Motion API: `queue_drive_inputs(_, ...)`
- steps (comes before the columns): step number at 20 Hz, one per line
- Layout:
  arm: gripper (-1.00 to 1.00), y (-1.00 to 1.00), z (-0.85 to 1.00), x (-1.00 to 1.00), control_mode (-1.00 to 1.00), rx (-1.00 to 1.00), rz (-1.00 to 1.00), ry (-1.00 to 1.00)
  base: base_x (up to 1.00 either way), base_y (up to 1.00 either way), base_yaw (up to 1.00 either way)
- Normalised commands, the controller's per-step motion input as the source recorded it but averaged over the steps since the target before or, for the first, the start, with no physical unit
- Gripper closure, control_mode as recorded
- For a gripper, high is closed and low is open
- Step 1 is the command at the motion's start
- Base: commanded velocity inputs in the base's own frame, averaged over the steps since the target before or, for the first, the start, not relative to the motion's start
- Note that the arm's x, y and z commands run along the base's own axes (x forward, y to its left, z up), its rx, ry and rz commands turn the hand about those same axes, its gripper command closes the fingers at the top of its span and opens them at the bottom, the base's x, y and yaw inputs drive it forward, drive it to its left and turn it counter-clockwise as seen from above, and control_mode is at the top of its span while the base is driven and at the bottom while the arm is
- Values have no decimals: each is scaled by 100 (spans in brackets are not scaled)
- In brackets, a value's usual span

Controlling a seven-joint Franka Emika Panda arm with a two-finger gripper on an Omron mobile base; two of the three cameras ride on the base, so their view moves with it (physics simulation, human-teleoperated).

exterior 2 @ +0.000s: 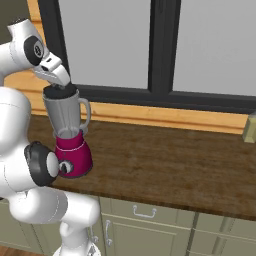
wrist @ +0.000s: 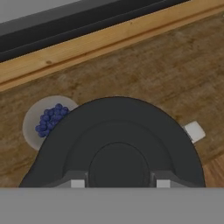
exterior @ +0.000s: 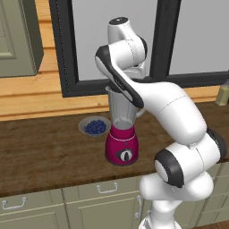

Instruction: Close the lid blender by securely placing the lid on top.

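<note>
The blender (exterior: 121, 145) stands on the wooden counter, with a magenta-red base, a black dial and a tall clear grey jar (exterior 2: 64, 117) with a side handle. The dark round lid (wrist: 118, 140) lies flat over the jar's mouth (exterior 2: 61, 91). My gripper (wrist: 120, 183) points straight down at it. Its two fingertips (wrist: 78, 183) sit close on either side of the lid's raised middle knob. From the right base view the gripper (exterior 2: 59, 82) sits directly on top of the jar. In the left base view my forearm hides the jar's top.
A grey bowl of blueberries (exterior: 94, 126) sits on the counter just left of the blender, also beside the lid (wrist: 48, 120). A yellowish bottle (exterior 2: 250, 127) stands far right. A dark window frame (exterior: 67, 67) and wooden sill run behind the counter (exterior 2: 165, 160).
</note>
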Motion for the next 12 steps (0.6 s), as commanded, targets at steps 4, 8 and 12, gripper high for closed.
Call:
queue_drive_inputs(4,100,3,0,2,-100,1,0,-2,0,0,0)
queue_drive_inputs(8,100,12,0,0,-100,1,0,-2,0,0,0)
queue_drive_inputs(12,100,13,0,3,-100,0,0,-7,0,0,0)
